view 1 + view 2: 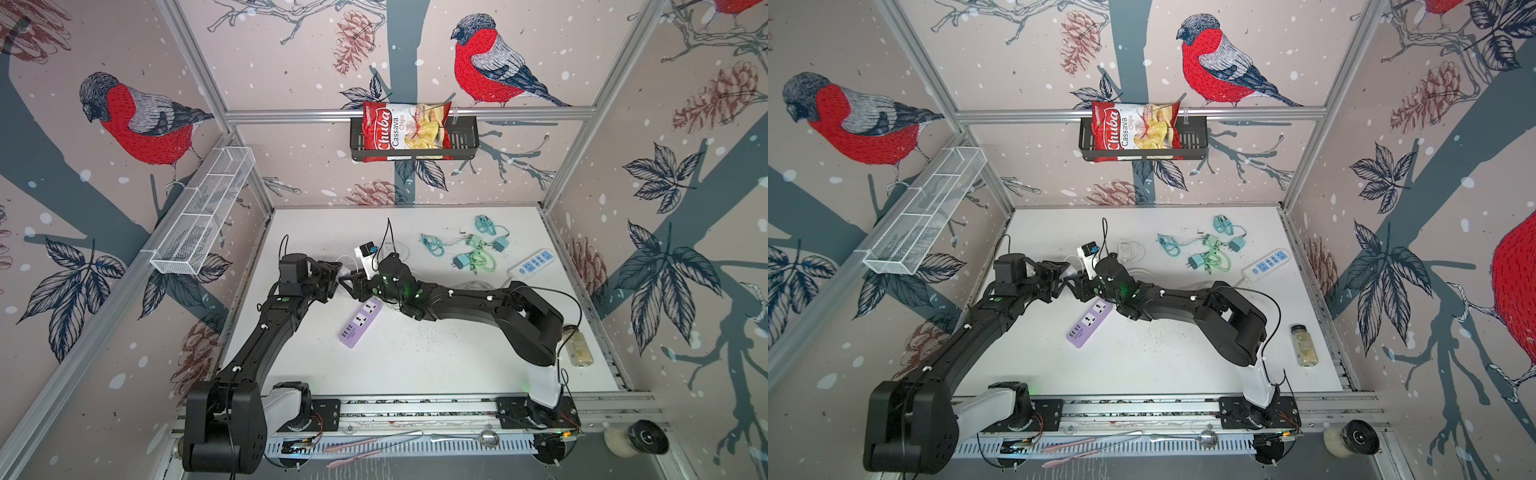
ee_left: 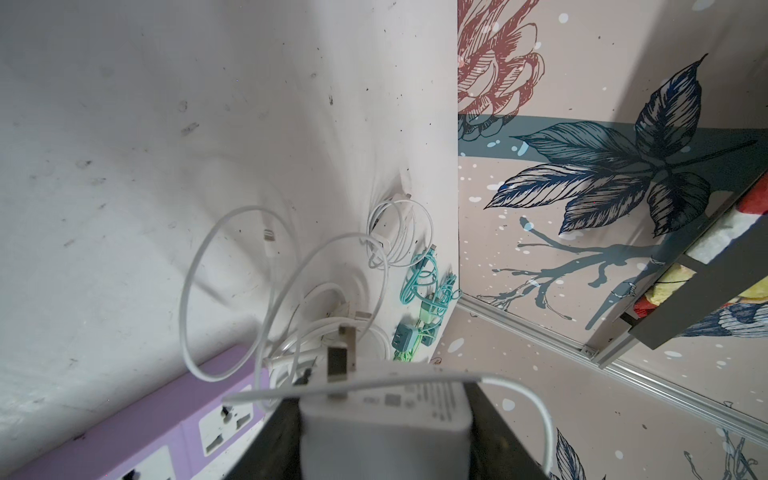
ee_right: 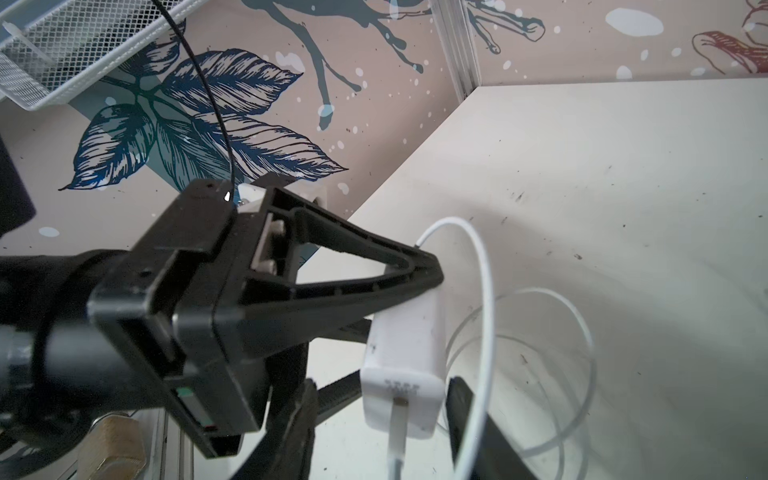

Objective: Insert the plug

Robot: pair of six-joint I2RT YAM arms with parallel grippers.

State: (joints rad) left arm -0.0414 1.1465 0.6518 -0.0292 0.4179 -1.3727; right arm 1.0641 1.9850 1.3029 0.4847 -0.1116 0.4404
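Note:
A white charger plug (image 2: 382,432) with a white cable is held off the table, my left gripper (image 2: 380,395) shut on its body and its metal prongs (image 2: 340,357) pointing away from the wrist. The purple power strip (image 1: 360,322) lies flat just below and in front, and its sockets (image 2: 226,424) also show in the left wrist view. My right gripper (image 3: 382,386) is open around the plug's cable end (image 3: 405,345), with a gap to one finger. In both top views the two grippers meet tip to tip over the strip's far end (image 1: 1100,307).
My right wrist camera on its white mount stands just behind the grippers. Teal chargers and cables (image 1: 473,253) and a white-blue power strip (image 1: 534,262) lie at the back right. A spice jar (image 1: 1304,345) stands near the right edge. Loose white cable coils (image 2: 399,232) lie nearby.

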